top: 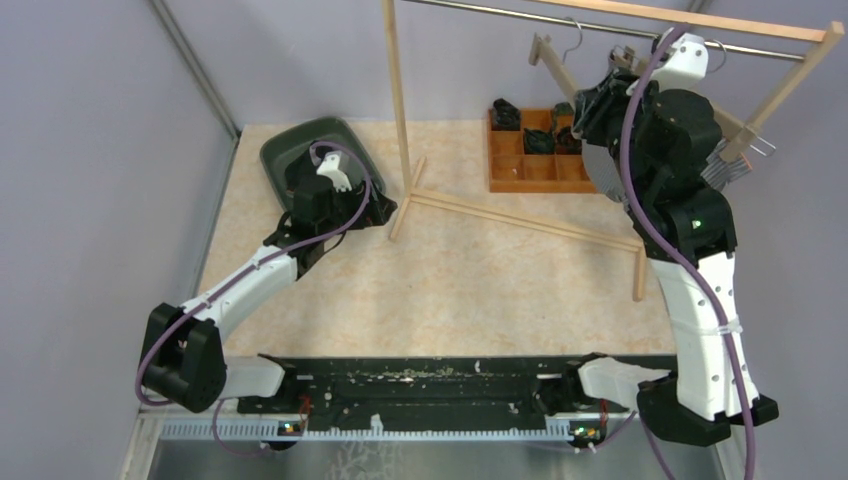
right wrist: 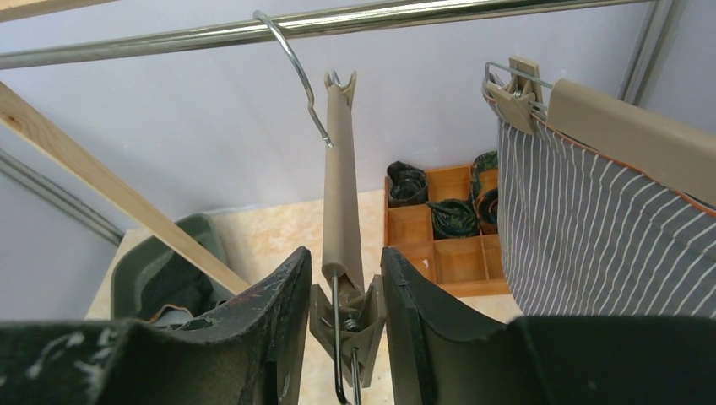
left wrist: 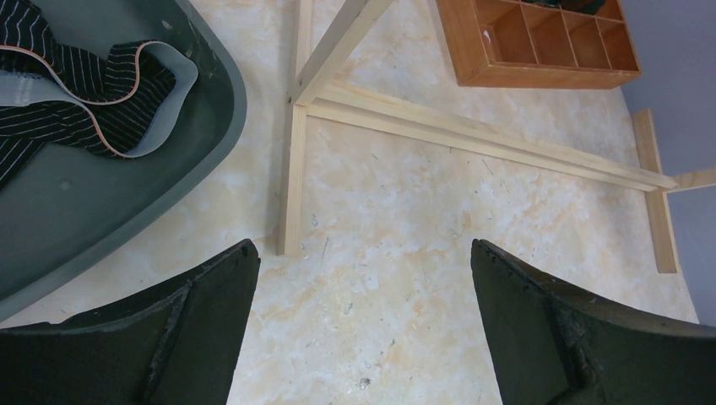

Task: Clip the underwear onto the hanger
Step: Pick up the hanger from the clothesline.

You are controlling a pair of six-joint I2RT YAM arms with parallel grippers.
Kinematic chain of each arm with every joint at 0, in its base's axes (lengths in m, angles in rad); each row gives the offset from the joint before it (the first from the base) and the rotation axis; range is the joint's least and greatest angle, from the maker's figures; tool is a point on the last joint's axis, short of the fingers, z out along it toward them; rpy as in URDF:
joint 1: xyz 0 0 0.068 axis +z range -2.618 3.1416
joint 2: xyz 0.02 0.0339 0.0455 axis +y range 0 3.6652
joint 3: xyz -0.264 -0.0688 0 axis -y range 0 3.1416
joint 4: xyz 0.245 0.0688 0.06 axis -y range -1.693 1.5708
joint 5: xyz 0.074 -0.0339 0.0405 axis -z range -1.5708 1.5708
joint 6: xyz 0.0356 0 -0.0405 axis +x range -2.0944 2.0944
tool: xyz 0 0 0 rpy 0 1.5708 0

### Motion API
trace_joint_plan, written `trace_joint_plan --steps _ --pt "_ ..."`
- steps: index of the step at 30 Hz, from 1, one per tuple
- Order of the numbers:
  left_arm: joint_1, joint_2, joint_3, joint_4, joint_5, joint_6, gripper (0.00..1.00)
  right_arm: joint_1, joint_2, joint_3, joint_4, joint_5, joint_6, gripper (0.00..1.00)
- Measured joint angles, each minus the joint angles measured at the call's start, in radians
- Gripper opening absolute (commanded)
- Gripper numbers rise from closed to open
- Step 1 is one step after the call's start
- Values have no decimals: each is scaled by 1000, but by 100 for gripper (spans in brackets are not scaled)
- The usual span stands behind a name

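From above, my left tool (top: 328, 192) hangs over the dark green tray (top: 285, 140) at the far left of the surface. My right tool (top: 597, 100) is raised well apart from it, at the tan hanger (top: 556, 62) on the metal rail (top: 560, 20). The left arm is plainly the nearer one to the garment.

At my left wrist, the left tool (left wrist: 363, 253) gapes fully and holds nothing. The underwear (left wrist: 76, 110) lies crumpled in the tray (left wrist: 169, 202), up and to the left of my fingers rather than between them. It is soft black cloth with thin pale stripes and a broad grey waistband.

At my right wrist, the right tool (right wrist: 346, 257) is narrowed onto the hanger's near-end clip (right wrist: 346, 325), with a finger against each side. The hanger (right wrist: 340, 169) is a smooth, stiff bar whose long axis runs up and away from me to its wire hook (right wrist: 295, 67). To its right hangs a second hanger with striped grey cloth (right wrist: 591, 236) clipped on.
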State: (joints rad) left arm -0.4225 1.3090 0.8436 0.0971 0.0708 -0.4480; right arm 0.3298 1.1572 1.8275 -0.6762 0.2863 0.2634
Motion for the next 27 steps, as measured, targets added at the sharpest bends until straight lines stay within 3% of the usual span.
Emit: trace_joint_plan --steps 3,8,18,20,26,27 --pt "0 0 -1 0 0 0 100 0 2 0 -2 0 0 36" --pt "0 0 -1 0 -1 0 100 0 2 0 -5 -1 1 51" --pt "0 -1 -5 0 -2 0 100 0 2 0 -6 -3 1 48" --pt "0 -2 -10 0 -3 0 100 0 2 0 -6 -3 1 39" --pt "0 -2 -11 0 -4 0 100 0 2 0 -5 -3 6 0" --pt "0 -2 -11 0 -4 0 100 0 2 0 -5 -5 7 0"
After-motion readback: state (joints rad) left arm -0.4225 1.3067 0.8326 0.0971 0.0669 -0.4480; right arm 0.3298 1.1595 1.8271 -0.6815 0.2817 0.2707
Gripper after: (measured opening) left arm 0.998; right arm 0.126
